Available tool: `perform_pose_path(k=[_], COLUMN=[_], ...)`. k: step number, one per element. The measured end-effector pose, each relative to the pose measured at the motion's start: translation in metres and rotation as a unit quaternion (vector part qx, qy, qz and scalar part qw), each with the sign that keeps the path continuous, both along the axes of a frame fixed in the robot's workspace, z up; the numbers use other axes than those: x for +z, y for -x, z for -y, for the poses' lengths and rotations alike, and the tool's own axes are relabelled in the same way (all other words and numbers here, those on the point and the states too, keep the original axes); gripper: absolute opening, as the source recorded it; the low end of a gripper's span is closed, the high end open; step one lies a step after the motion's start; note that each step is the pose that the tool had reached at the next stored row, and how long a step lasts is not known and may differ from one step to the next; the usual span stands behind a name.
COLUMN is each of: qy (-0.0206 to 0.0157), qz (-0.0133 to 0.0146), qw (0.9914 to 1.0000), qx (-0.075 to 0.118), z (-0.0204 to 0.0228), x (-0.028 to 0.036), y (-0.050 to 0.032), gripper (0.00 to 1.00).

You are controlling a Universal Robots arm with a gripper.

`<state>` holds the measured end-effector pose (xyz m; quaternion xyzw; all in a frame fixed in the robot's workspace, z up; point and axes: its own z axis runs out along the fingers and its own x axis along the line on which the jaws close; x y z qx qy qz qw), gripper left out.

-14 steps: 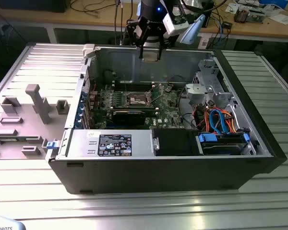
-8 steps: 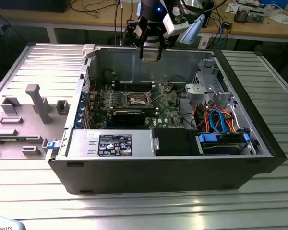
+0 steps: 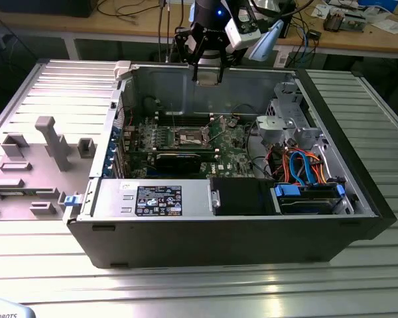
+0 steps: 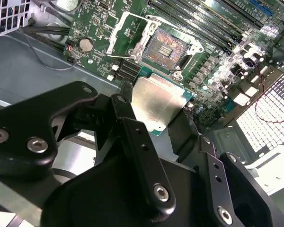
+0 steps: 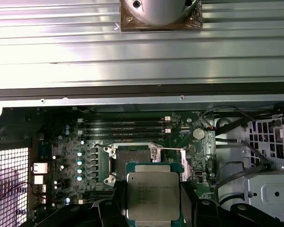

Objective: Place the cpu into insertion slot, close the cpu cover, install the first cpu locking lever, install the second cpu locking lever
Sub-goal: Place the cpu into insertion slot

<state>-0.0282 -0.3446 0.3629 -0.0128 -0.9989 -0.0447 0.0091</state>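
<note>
Exterior view: gripper (image 3: 209, 71) hangs over far wall of open computer case (image 3: 239, 238), at 12 o'clock from insertion slot (image 3: 190, 138), well apart.
Second wrist view: fingers (image 4: 132, 135) pinch cpu (image 4: 156, 104) by opposite edges, silvery top showing. Slot bare, contacts exposed. cpu cover (image 4: 116, 34) swung open beside slot.
First wrist view: cpu clamped between fingers, held clear of slot on green motherboard (image 5: 61, 156).
</note>
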Motion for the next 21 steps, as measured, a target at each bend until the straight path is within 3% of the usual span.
perform_pose_path(k=[3, 6, 21], qy=[0.0001, 0.0001, 0.0001], qz=[0.0000, 0.0000, 0.0000], qw=[0.99999, 0.99931, 0.99921], qx=[-0.005, -0.037, -0.040], z=[0.0000, 0.0000, 0.0000], x=[-0.0001, -0.0003, -0.0004], y=[0.0000, 0.0000, 0.0000], gripper=[0.54, 0.54, 0.54])
